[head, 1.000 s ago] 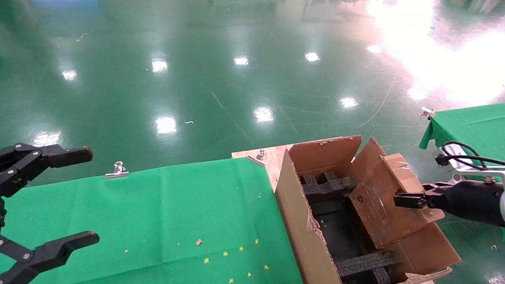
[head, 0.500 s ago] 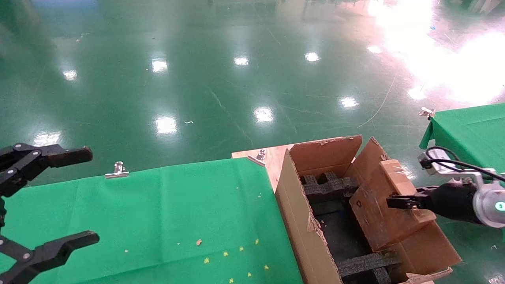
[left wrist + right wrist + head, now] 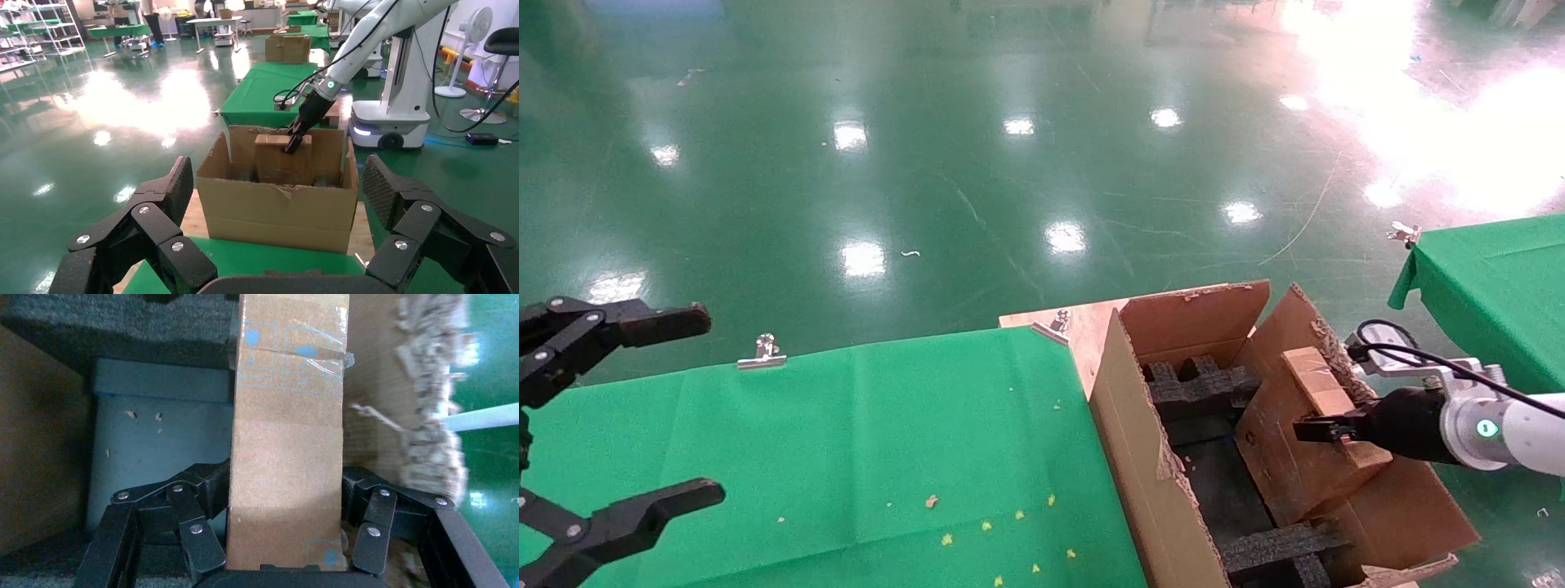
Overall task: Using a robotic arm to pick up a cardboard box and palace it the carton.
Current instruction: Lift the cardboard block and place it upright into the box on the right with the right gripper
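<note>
Cardboard box (image 3: 1295, 441): brown, flat and scuffed, tilted on edge, its lower part already between the carton's walls and its upper edge above the rim; lower and further toward the carton's middle than a second ago.
Right hand (image 3: 1324, 429): closed on the cardboard box, fingers (image 3: 202, 539) pressing both broad faces, seen plainly in the right wrist view; it has slid in from the robot's right over the ragged right flap.
Robotic arm (image 3: 1487, 429): white forearm with the teal ring now further into the head view, where earlier less of it showed.
Carton (image 3: 1140, 457): stands open at the right end of the counter (image 3: 846, 441), black foam inserts (image 3: 1201, 384) at the far and near ends, a bare slot between them under the box.
Meaning: pick-up is done; the placing looks well under way, with lowering into the slot and release not yet done.
Risk: the box's bottom corner may catch on foam.
Left hand (image 3: 617, 425): parked, spread wide over the green cloth, holding nothing.
</note>
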